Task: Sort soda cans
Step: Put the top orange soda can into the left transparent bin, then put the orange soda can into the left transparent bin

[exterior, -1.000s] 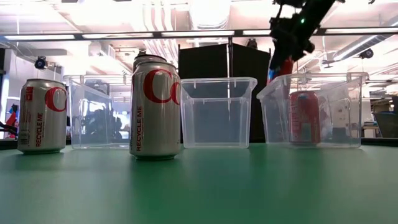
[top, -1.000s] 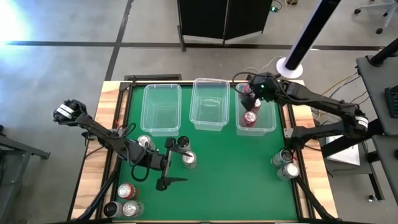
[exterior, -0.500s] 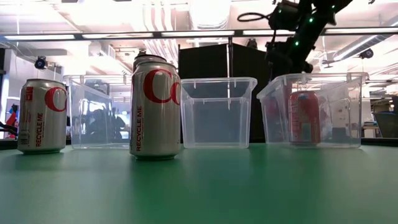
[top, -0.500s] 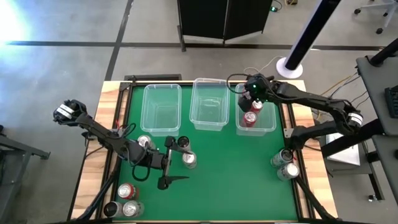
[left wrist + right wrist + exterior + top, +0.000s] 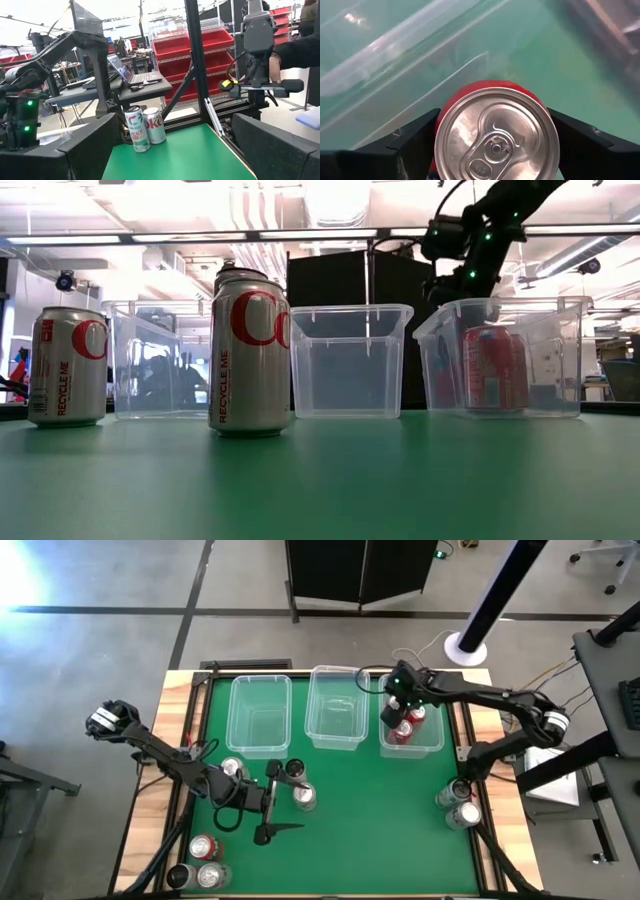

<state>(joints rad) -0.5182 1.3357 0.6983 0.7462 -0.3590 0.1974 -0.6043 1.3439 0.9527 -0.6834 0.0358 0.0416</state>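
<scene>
From above: right hand [image 5: 400, 708] down over the right bin [image 5: 438, 736], just right of the middle bin [image 5: 335, 669]. Two red cans [image 5: 404, 732] inside that right bin. Nothing in the middle bin, nor in the left bin [image 5: 260, 681] on its other side. Left hand [image 5: 273, 802] in front of the left bin, spread wide and holding nothing, beside a silver can [image 5: 304, 797] and a black can [image 5: 295, 770]. Farther left and forward of the middle bin, a cluster with another red can [image 5: 203, 846]. To the right and forward, a silver pair [image 5: 458, 805].

At counter level: both red cans upright on the right bin's floor, other bins bare.

Left wrist: wide gap, nothing in it, silver pair far off.

Right wrist: can top close, flanked on both sides; clamped or let go, impossible to tell.

By judgement, early going: reds nearly finished, one more to fetch; silver and black kinds not yet begun, some eight cans left out on the counter [image 5: 380, 830].
</scene>
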